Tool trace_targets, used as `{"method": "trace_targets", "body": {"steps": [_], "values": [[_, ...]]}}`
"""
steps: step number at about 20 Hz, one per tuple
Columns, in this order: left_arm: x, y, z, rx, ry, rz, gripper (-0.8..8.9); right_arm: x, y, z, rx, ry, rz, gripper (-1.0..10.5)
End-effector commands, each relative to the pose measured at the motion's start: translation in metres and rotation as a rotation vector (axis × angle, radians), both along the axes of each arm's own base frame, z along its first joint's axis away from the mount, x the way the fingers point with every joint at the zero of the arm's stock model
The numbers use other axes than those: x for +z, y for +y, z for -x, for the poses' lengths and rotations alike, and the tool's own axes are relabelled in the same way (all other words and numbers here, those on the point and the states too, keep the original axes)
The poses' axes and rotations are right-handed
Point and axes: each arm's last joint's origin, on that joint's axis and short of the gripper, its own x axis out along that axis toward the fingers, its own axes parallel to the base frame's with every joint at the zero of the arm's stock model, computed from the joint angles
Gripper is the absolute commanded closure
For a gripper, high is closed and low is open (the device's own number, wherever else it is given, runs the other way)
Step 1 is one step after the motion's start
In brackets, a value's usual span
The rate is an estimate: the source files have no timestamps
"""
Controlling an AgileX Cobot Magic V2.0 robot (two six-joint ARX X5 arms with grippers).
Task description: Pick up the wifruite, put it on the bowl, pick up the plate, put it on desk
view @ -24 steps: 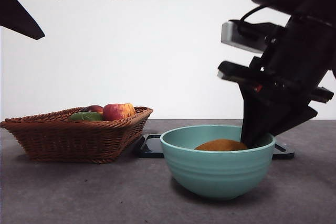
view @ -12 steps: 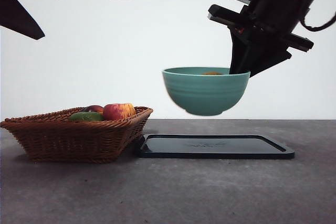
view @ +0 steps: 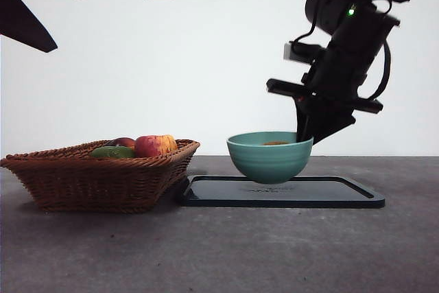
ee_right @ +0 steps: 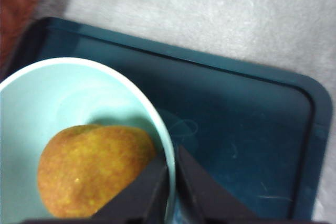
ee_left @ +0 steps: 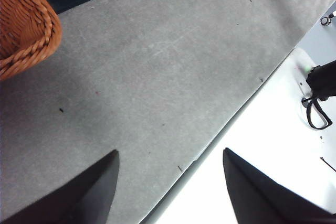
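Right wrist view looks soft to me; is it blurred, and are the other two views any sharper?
Right wrist view: soft throughout; the bowl rim, the brown fruit and the dark tray all have fuzzy edges. Front view: sharp, with the arm backlit to a near silhouette against the white wall. Left wrist view: desk sharp, white floor overexposed.

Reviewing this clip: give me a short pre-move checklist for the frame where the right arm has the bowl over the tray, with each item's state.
1. Right gripper shut on the rim of the bowl: ok, one jaw inside, one outside.
2. Brown fruit lying inside the bowl: ok.
3. Bowl level, not tipping: ok in the front view.
4. Bowl over the dark tray, within its edges: ok.
5. Bowl's base touching the tray: cannot tell, the gap is too fine to read.
6. Left gripper open and away over the desk, near the wicker basket: ok.
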Motion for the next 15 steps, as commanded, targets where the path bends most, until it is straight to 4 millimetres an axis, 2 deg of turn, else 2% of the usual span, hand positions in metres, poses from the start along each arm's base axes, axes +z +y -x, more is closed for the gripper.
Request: {"method": "trace_targets", "body": {"steps": [1, 6, 9, 10, 12, 15], "values": [[0.002, -0.002, 0.0, -0.016, -0.012, 0.002, 5.01, -0.005, 0.006, -0.009, 0.016, -0.027, -0.007, 9.3], [0.001, -0.001, 0.0, -0.016, -0.008, -0.001, 5.01, -0.02, 0.007, -0.014, 0.013, 0.004, 0.005, 9.3], [0.001, -0.001, 0.0, -0.016, -0.006, -0.002, 5.01, -0.021, 0.007, -0.015, 0.011, 0.005, 0.005, 9.3], [0.001, -0.001, 0.0, -0.016, -0.005, -0.002, 5.01, -0.021, 0.007, -0.014, 0.007, 0.01, 0.003, 9.1], [0.001, -0.001, 0.0, -0.016, -0.006, -0.002, 5.01, -0.021, 0.006, -0.014, 0.004, 0.013, 0.005, 7.6], [0.001, -0.001, 0.0, -0.016, -0.005, -0.002, 5.01, -0.01, 0.005, -0.011, -0.003, -0.011, 0.003, 7.6]]}}
